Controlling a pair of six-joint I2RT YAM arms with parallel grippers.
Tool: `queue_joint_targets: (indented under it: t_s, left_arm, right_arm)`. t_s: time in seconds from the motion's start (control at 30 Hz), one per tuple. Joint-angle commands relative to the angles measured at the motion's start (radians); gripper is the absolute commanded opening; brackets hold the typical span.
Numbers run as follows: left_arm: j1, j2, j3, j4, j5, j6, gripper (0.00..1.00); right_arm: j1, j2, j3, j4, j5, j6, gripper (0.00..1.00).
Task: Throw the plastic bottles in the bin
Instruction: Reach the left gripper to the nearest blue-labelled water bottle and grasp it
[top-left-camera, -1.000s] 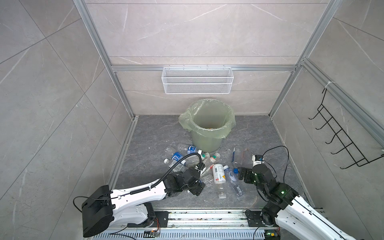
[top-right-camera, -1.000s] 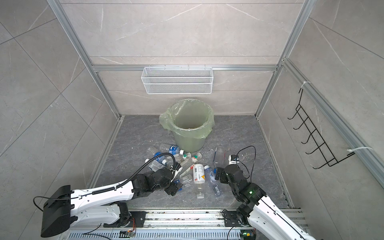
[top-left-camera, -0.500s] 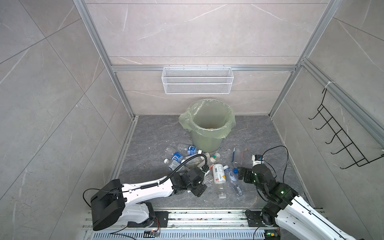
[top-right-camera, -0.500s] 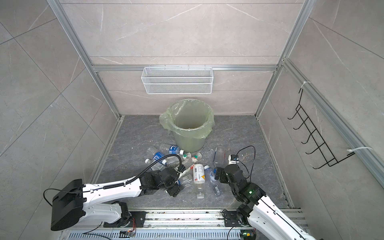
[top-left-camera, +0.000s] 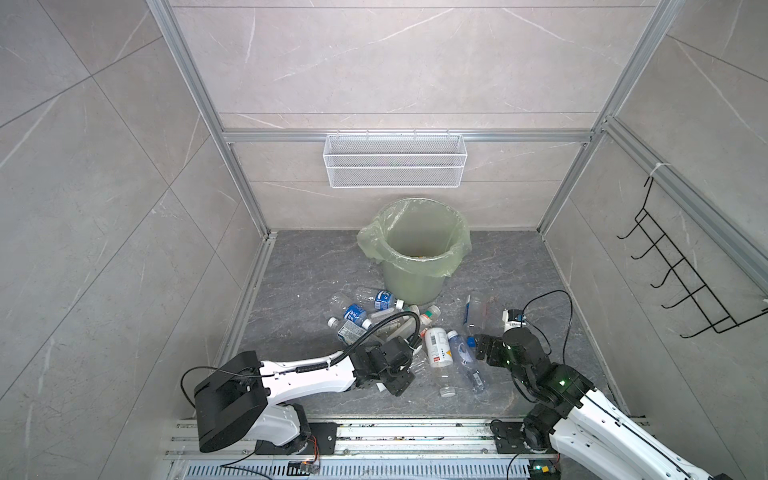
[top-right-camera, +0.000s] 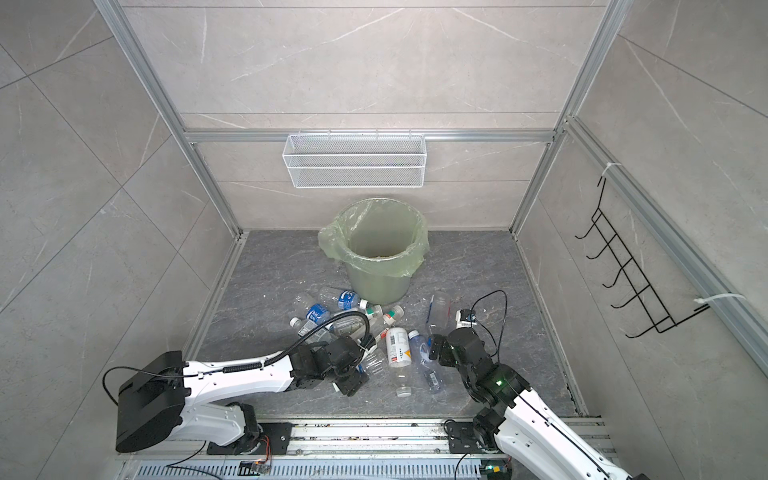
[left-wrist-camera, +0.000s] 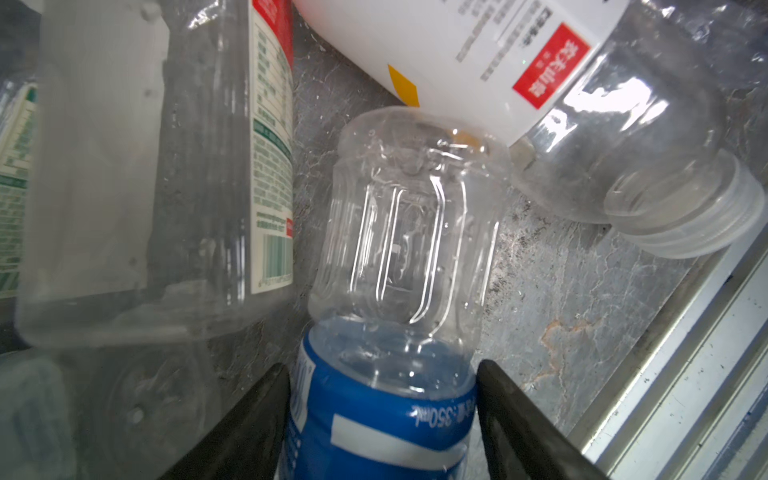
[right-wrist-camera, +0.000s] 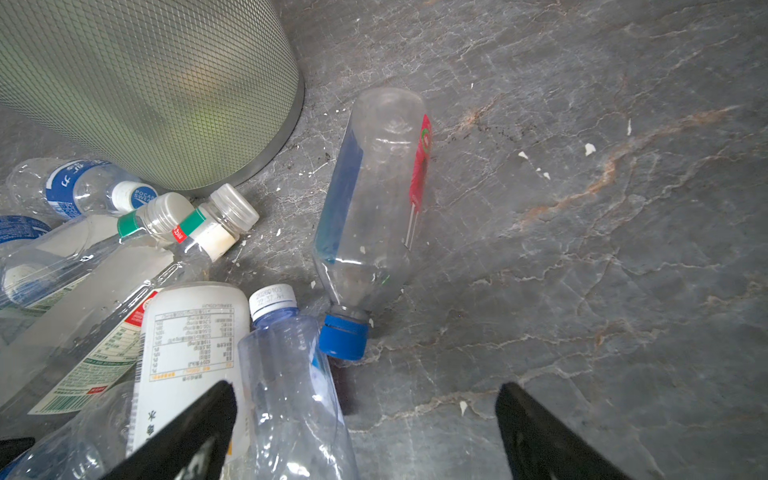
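The jaws of your left gripper (left-wrist-camera: 381, 368) stand one on each side of the blue-label bottle (left-wrist-camera: 395, 291), each finger hard against the label or just off it. You cannot tell whether they are pressing it. That bottle lies on the floor (top-left-camera: 316, 270), and its clear end touches the white bottle (left-wrist-camera: 436, 54). The jaws of your right gripper (right-wrist-camera: 365, 387) are spread wide and grip nothing. Between them you see floor and the edge of a clear bottle with a white cap (right-wrist-camera: 291, 365).

All the bottles (top-left-camera: 374, 320) you can see are on the floor, heaped just in front of the bin (top-left-camera: 415, 259). The nearest ones lie close to its base. The blue-cap bottle (top-left-camera: 476, 309) lies on its side a little apart from the heap, near your right gripper, with its cap pointing toward that gripper.

The bin stands upright at the back of the floor, near the rear wall. A green bag (top-left-camera: 370, 245) lines it and folds out over the rim. Looking in from both top views, you see the bag's inner wall and a few small yellowish bits low down, too small to identify.

The basket (top-left-camera: 395, 166) hangs on the rear wall above the bin, and the wall shows through its mesh.
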Motion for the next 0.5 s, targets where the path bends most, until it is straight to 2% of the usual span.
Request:
queue_joint_targets:
  t_s: [0.0,0.47]
  left_arm:
    - [-0.016,0.033,0.03,0.012,-0.006,-0.018,0.71]
    - [-0.033,0.079,0.018,0.018,-0.044,-0.069,0.72]
  right_arm:
    - [0.0,0.004,-0.004,0.017,-0.003,0.003,0.99]
    - [0.0,0.001,-0.004,0.017,-0.004,0.003,0.99]
